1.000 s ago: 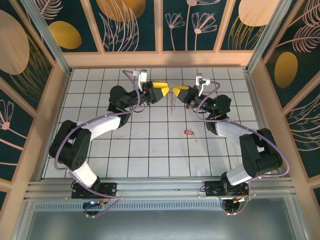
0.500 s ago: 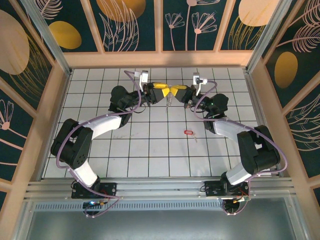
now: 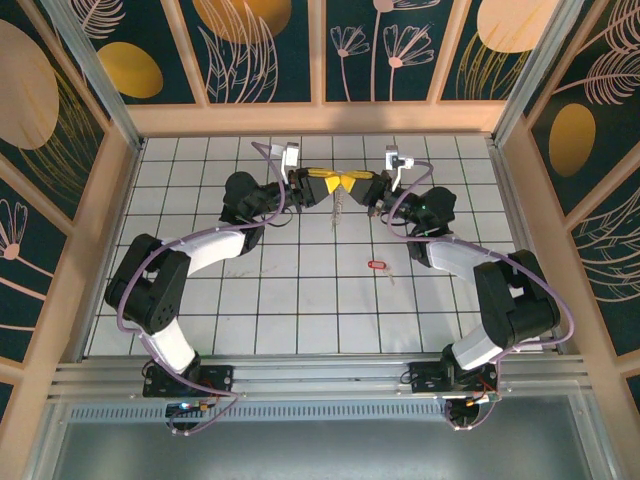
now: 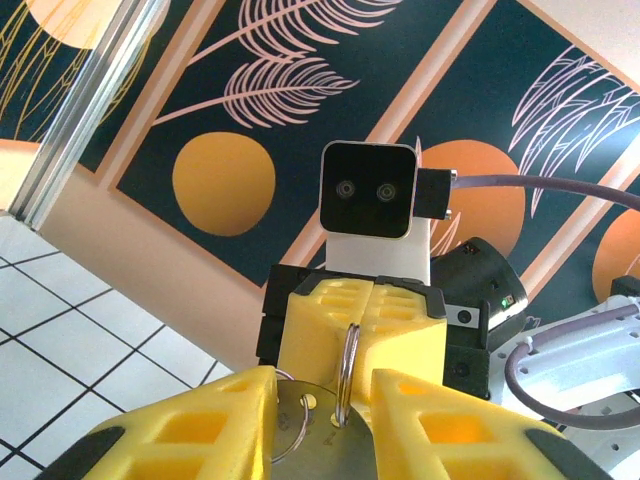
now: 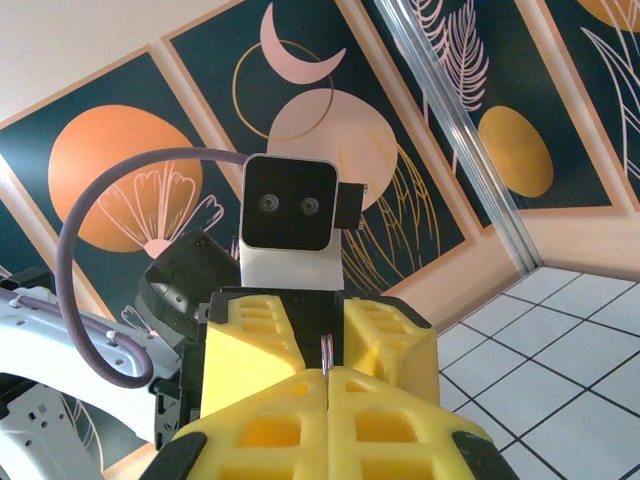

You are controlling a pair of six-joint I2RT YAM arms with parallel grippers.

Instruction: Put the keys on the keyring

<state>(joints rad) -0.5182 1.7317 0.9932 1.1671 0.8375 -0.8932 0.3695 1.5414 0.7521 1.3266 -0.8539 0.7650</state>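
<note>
The keyring (image 4: 346, 362) is a thin metal loop pinched edge-on in my shut right gripper (image 5: 327, 388), with its rim poking out above the yellow fingers (image 5: 260, 430). A round metal tag (image 4: 322, 440) hangs from it, and a short chain (image 3: 340, 207) dangles below. My left gripper (image 4: 322, 405) faces the right one tip to tip above the far middle of the table. Its fingers (image 4: 190, 425) stand apart on either side of the tag, and I cannot judge whether they press it. The red-headed key (image 3: 377, 265) lies alone on the tiles, nearer than both grippers.
The white tiled table (image 3: 300, 300) is ringed by peach frames and dark patterned panels (image 3: 260, 50). Both arms arch inward from their bases at the near edge, with purple cables (image 3: 262, 150) looping over the wrists.
The two grippers have drawn together until their tips meet. The left fingers have narrowed around the tag. The red key has not moved.
</note>
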